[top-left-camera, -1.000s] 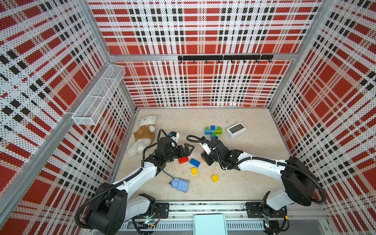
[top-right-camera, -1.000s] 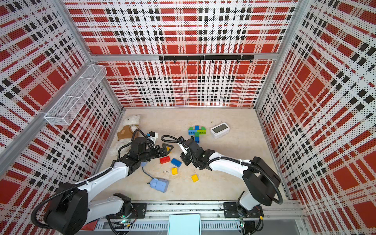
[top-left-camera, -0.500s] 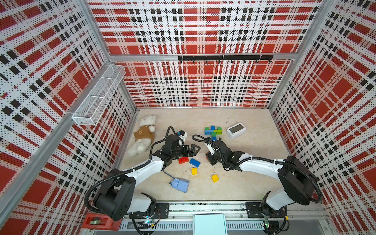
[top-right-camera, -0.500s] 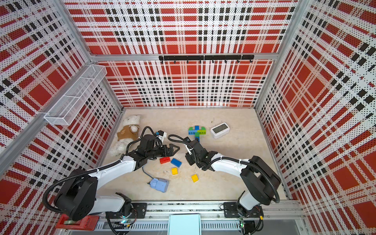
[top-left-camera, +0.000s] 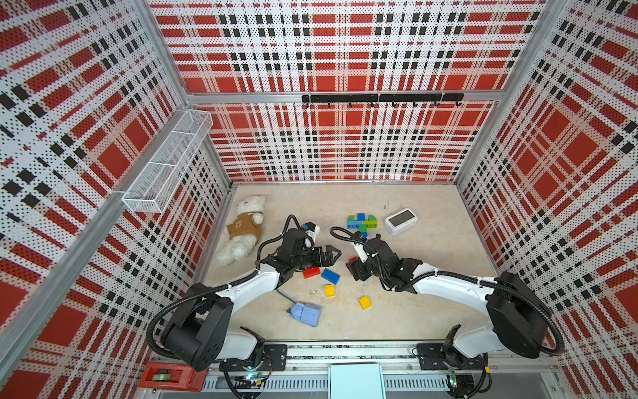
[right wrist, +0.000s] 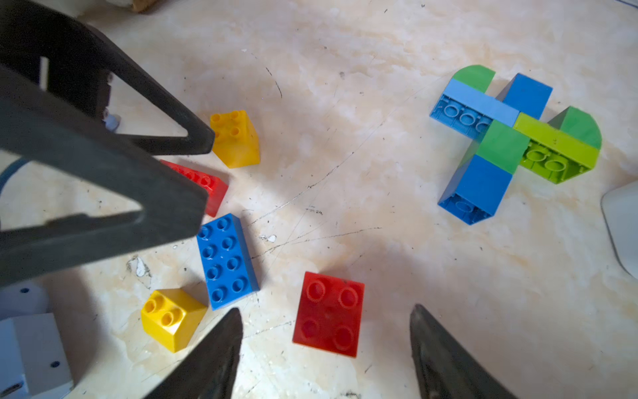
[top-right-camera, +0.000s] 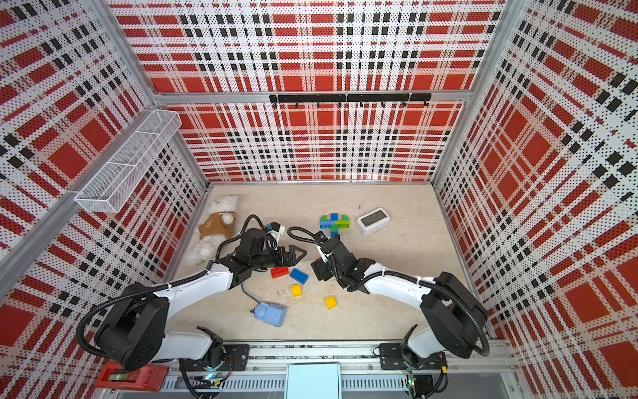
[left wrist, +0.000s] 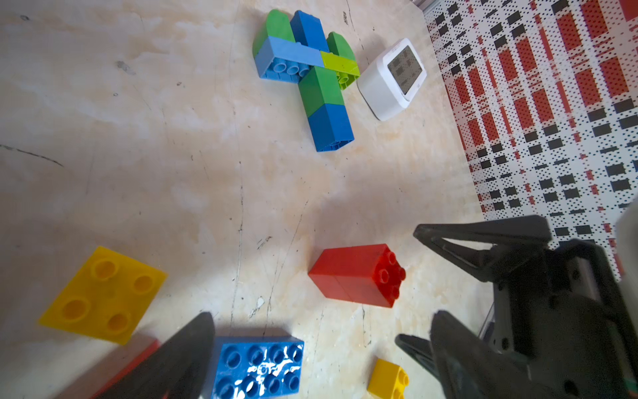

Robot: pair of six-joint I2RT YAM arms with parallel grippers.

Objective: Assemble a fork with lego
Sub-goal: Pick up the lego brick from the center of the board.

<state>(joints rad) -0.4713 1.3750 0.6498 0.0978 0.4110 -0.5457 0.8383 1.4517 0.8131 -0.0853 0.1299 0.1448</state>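
Note:
A part-built lego piece (top-left-camera: 361, 222) of blue, light blue, green and lime bricks lies flat at the back of the floor, also in the right wrist view (right wrist: 511, 138). Loose lego lies in the middle: a red oblong (top-left-camera: 311, 272), a blue oblong (top-left-camera: 330, 276) and three yellow squares (top-left-camera: 329, 290) (top-left-camera: 365, 302). My right gripper (right wrist: 324, 309) is open, and a red square brick (right wrist: 328, 312) lies on the floor between its fingers, released. My left gripper (left wrist: 321, 317) is open and empty over the blue oblong (left wrist: 257, 366), facing the right gripper (top-left-camera: 355, 269).
A white digital clock (top-left-camera: 400, 221) stands right of the built piece. A teddy bear (top-left-camera: 241, 228) lies by the left wall. A pale-blue box with a cord (top-left-camera: 305, 313) sits near the front. A wire basket (top-left-camera: 165, 165) hangs on the left wall.
My right gripper has opened and let go of the red square brick, which now lies on the floor. My left arm has reached further toward the middle, still open.

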